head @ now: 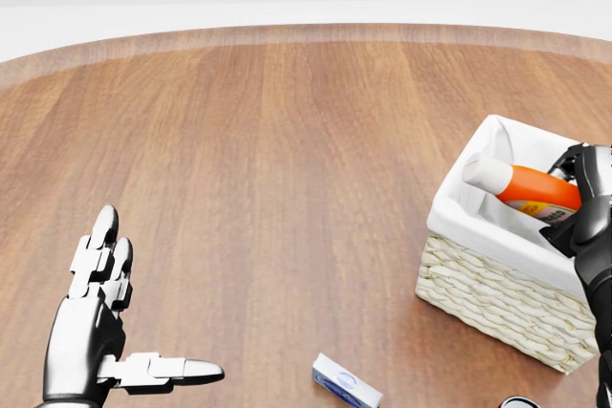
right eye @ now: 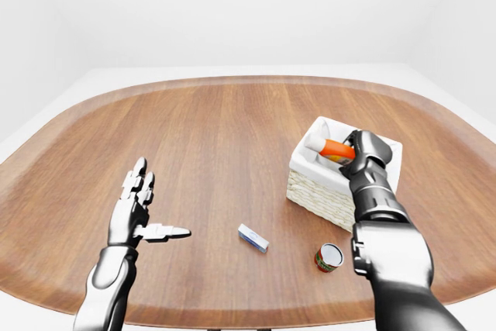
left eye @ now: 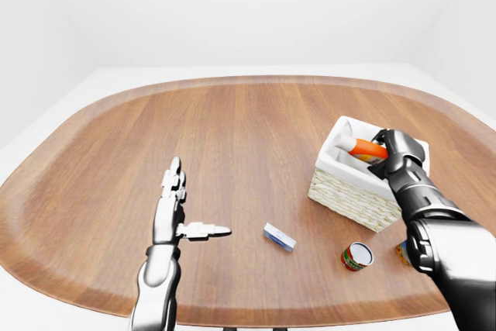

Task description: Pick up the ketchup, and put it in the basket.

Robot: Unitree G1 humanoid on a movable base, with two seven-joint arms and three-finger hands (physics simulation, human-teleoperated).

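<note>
The ketchup is an orange bottle with a white cap. It lies tilted inside the wicker basket, cap toward the left of the head view, low between the white-lined walls. My right hand reaches in from the right edge and is shut round the bottle's base end. In the right-eye view the same hand sits over the basket's right side. My left hand hovers over the table at the lower left, open, fingers spread and thumb out, holding nothing.
A small blue-and-white box lies on the wooden table below and left of the basket. A red can stands below the basket, with another small item half hidden by my right arm.
</note>
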